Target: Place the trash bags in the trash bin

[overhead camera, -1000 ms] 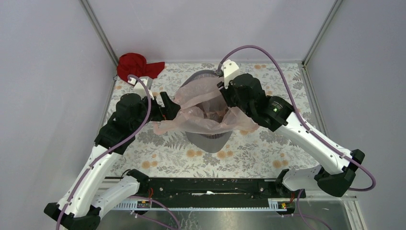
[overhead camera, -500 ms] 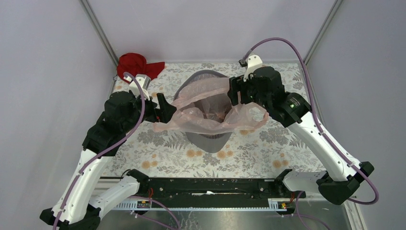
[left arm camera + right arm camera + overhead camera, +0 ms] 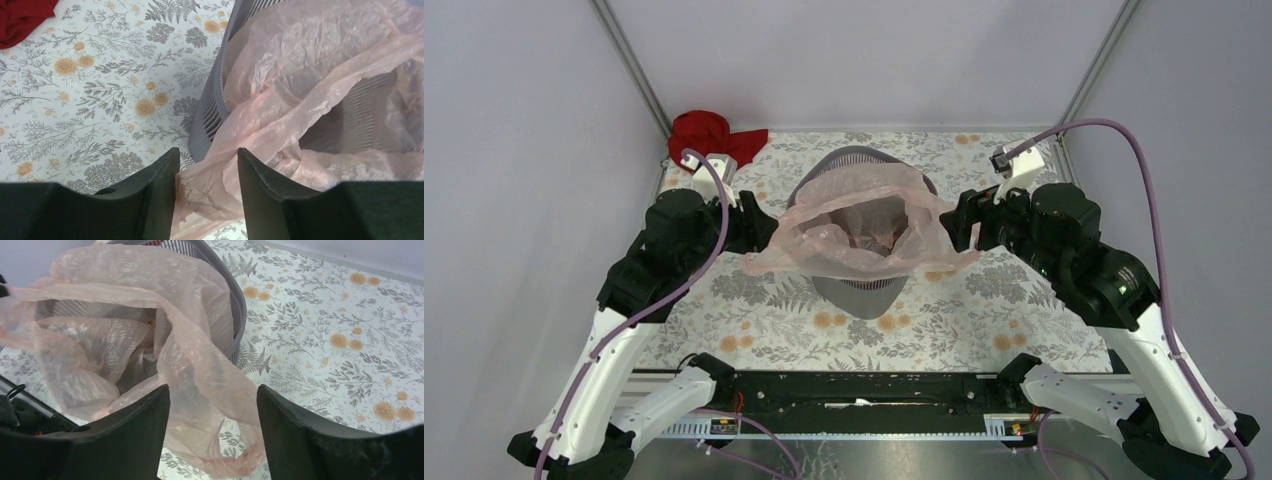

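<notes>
Currently the translucent pale pink plastic film bag [image 3: 864, 225] lies draped over the mouth of the round dark grey mesh-sided plastic bin [image 3: 854, 292], which stands upright on the floral-patterned table [image 3: 754, 320]. The bag's pocket sags inside the bin. Its near edge and right-hand flap hang outside over the rim.

Change over the last second — the right hand [image 3: 959, 222], previously at the bin's far right rim with the film, has withdrawn to the right and now stands just beside the bin. Its fingers are wide apart. The right wrist view shows film below them but none pinched. The left hand [image 3: 764, 225] has shifted slightly back from the left rim. Its fingers are also apart, with the bag's left corner lying loose in the gap, not clamped.

Assessment: both hands appear to have let go, so the bag is spread open across the rim but not fully contained. Remaining work, judged from this state, is to stretch the bag's mouth open over the bin's rim, with its edges hanging outside. Risk: the light film may slide off the near side. The red cloth [image 3: 709, 135] at the far left corner is not involved.
</notes>
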